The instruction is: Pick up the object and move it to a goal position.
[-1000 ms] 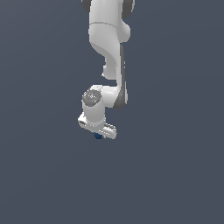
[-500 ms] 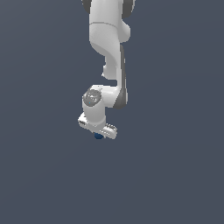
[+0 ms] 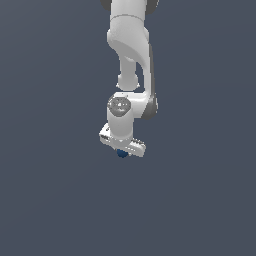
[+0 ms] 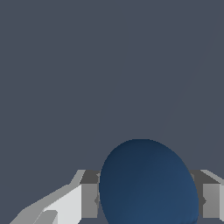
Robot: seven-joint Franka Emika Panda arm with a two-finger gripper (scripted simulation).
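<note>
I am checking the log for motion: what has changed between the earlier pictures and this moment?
The arm moved slightly. The gripper sits a little further right in the exterior view than before, and the dark blue ball is still between its fingers. The arm's pose has shifted slightly too.

No text, label, brand, number or sign can be read in either view.

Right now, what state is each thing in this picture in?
Hand: pointing down, fingers closed on either side of the ball.
Blue ball: held between the fingers, only its lower part peeking out below the hand in the exterior view.
Arm: bent, reaching downward.
</note>
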